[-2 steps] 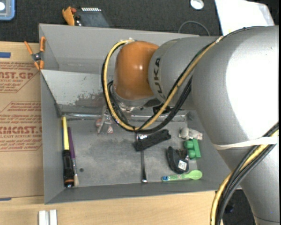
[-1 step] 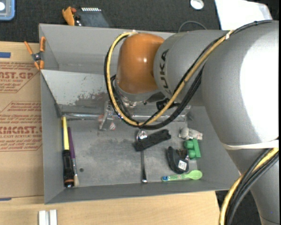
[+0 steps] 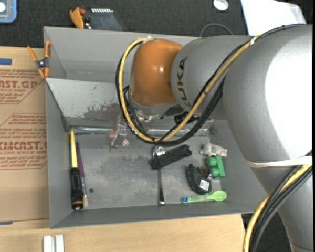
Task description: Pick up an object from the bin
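Note:
My gripper hangs low over the back left part of the bin floor, close to the far wall, under the orange cover. Nothing lies right beneath it that I can make out. The nearest loose thing is a black bar-shaped tool lying across a metal spoon with its handle running towards the front, to the gripper's right. A yellow tool and a purple pen lie along the left wall, the yellow one with a black handle at its front end.
At the front right lie a black curved piece with a white label, a green block, a green spoon and a small grey-white part. The arm covers the bin's back right.

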Robot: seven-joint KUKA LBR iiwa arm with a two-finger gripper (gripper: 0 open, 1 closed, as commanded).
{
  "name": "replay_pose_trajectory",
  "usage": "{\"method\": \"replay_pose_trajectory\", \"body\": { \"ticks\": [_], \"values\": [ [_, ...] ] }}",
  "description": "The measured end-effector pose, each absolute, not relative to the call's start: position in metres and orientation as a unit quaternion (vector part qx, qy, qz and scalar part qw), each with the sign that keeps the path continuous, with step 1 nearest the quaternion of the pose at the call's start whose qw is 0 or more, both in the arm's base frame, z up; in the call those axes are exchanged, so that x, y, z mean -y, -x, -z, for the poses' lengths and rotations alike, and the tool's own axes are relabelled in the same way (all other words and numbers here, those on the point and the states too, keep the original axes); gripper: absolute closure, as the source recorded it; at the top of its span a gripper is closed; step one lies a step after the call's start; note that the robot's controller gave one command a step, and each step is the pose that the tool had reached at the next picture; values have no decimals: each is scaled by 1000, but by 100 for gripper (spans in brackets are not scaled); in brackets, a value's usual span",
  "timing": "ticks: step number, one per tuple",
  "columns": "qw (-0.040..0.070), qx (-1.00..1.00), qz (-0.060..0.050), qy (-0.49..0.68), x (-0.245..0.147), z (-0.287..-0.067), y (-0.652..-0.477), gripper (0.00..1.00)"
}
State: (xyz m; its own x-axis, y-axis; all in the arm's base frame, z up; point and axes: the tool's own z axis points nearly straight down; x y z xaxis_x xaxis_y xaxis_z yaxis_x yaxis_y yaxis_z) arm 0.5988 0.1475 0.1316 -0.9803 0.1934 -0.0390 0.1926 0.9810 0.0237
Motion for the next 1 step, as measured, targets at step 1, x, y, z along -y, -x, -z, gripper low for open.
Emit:
{"method": "replay_pose_trajectory", "body": {
  "ticks": [1],
  "values": [
    [23,-995,-11,-97,-148,-179,-600,100]
  ]
}}
